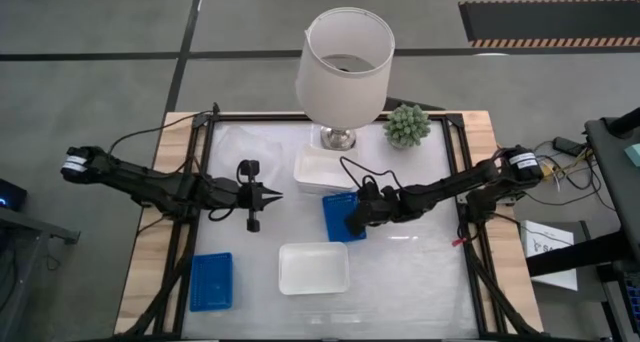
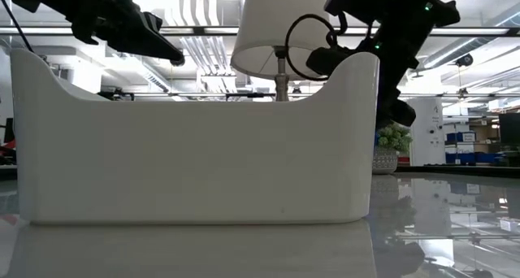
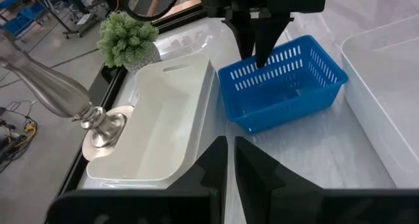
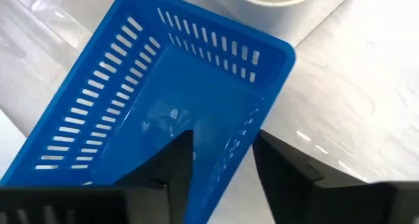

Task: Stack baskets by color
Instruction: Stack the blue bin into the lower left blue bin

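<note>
— While the right pincer [image 4: 219,162] straddles one slatted wall of a blue plastic basket [image 1: 340,216] at mid-tabletop [image 1: 420,272], its fingers stand apart.

— And the left pincer [image 1: 274,195]?

— Closed on nothing, beside the smooth white baskets [image 1: 314,268].

Two slim robot arms, both black, built from short jointed segments. The left arm [image 1: 150,182] has a white band around the joint at its outer end and a thin black cable running along it. Its gripper [image 1: 262,195] narrows to two pointed black fingers, with a small black crosspiece just behind them. The right arm [image 1: 450,187] carries a similar white band and a loose loop of black cable near its gripper [image 1: 352,222], whose flat, matte black fingers [image 4: 171,160] have angular edges.
</note>
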`<state>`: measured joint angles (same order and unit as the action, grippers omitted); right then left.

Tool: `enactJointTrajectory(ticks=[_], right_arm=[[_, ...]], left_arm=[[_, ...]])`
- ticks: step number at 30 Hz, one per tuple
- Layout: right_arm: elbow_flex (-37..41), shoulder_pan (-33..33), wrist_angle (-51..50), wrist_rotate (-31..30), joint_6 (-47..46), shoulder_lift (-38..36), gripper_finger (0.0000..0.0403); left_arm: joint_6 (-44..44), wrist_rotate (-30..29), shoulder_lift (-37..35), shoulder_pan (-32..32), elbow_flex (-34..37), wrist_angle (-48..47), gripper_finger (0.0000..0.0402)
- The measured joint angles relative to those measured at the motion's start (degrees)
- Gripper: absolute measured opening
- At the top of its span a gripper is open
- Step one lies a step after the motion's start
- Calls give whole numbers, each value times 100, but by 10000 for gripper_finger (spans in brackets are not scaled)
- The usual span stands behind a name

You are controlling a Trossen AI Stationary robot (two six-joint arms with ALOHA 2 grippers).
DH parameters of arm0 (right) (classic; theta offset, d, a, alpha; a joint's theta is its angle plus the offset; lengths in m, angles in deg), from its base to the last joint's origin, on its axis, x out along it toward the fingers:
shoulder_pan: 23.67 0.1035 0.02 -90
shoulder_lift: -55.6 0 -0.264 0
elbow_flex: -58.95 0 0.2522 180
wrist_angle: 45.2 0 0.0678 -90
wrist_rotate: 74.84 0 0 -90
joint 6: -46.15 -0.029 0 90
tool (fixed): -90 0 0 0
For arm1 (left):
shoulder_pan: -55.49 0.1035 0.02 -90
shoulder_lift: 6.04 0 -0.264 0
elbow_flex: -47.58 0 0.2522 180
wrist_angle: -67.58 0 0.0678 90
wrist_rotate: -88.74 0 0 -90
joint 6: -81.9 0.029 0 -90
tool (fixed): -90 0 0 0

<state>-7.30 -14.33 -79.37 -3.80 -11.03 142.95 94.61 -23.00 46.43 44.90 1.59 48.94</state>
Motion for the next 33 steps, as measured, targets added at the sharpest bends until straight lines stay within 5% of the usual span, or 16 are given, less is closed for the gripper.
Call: enactJointTrajectory(ticks=[12,23,33], right_arm=[[0,-2,-11,-210,-36,9,18],[0,-2,-254,-207,257,-169,10],[0,-2,-1406,-27,531,-1312,9]], left_arm=[[0,0,0,0,2,4,10],[0,0,0,0,4,33,10],[15,2,0,0,-10,345,10]])
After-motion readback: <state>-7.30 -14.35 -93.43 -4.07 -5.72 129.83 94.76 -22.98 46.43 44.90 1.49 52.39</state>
